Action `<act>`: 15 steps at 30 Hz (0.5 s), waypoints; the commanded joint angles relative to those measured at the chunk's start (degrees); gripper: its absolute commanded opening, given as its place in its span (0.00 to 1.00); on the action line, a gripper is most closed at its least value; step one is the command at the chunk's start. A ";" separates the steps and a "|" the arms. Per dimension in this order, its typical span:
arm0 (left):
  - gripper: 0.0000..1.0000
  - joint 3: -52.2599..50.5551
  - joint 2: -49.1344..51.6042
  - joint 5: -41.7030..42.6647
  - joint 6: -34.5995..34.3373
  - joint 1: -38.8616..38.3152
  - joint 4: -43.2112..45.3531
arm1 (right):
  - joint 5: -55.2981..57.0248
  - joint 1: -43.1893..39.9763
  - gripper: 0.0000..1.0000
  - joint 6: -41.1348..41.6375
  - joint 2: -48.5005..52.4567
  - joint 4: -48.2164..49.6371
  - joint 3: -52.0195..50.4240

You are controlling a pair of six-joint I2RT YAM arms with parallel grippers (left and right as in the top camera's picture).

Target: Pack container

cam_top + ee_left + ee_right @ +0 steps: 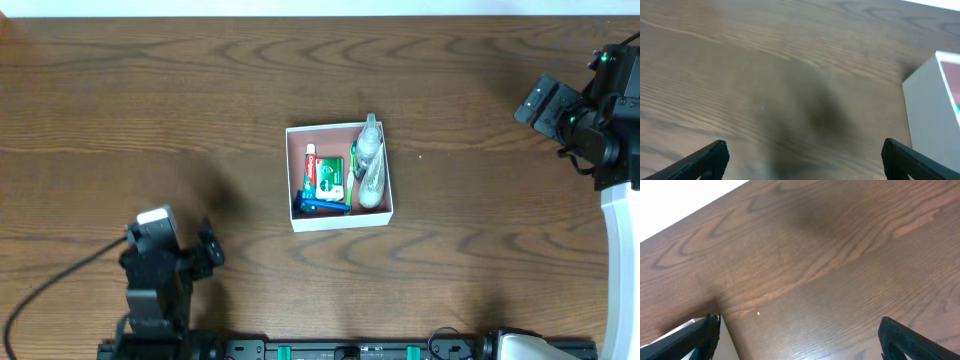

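The container [293,178], a shallow square box with white walls and a pink-brown inside, sits at the middle of the table. It holds a green-and-white packet [330,178], a red-and-white toothpaste tube [310,172], a blue item [321,206] and a clear bottle [370,160]. My left gripper [208,250] is open and empty, low at the front left, apart from the container. Its wrist view [802,160] shows bare wood and the container's white wall [927,105] at the right. My right gripper [545,103] is open and empty at the far right; its wrist view [797,337] shows a corner of the container [685,330].
The dark wooden table [150,110] surrounds the container. A black cable [50,285] runs from the left arm toward the front left edge. The arm bases stand along the front edge [350,350].
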 commanded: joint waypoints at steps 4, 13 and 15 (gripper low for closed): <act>0.98 -7.87 -10.01 2.93 0.15 0.00 0.24 | 0.02 -0.22 0.99 0.66 0.07 -0.07 0.59; 0.98 -13.79 -16.22 2.93 0.17 -0.98 0.22 | 0.04 -0.22 0.99 0.66 0.07 -0.07 0.59; 0.98 -14.45 -16.35 2.91 0.17 -1.01 0.24 | 0.04 -0.22 0.99 0.66 0.07 -0.07 0.59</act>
